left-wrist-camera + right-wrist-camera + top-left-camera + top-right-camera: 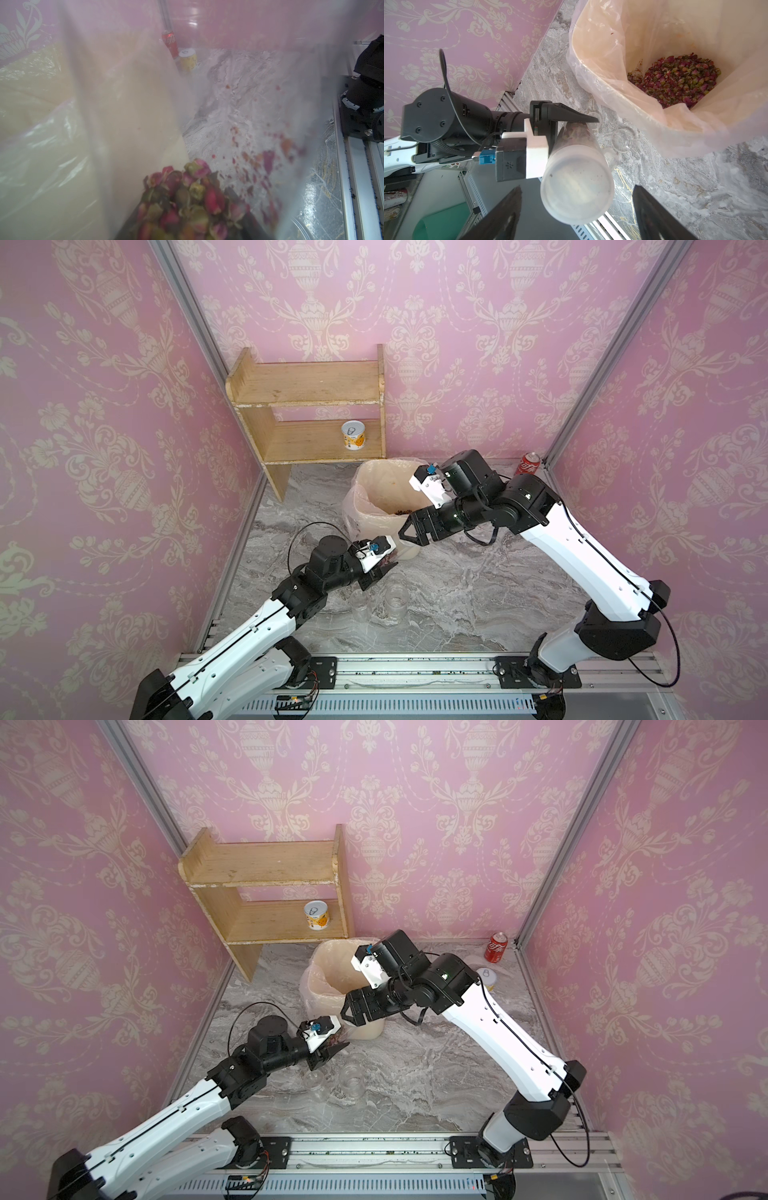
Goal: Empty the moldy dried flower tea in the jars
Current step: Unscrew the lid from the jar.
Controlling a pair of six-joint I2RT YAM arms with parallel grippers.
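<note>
My left gripper is shut on the taller slim jar, which stands in front of the lined bin. Dried pink and green buds of flower tea fill the jar's lower part. A whitish round lid sits on the jar's top. My right gripper is open and straddles that lid, with a gap showing on each side. Two short clear jars stand empty on the marble table near the left gripper. A heap of dark reddish tea lies in the bin.
The bin with its thin plastic liner stands just behind both grippers. A wooden shelf at the back holds a printed tin. A red cola can and another tin stand in the back right corner.
</note>
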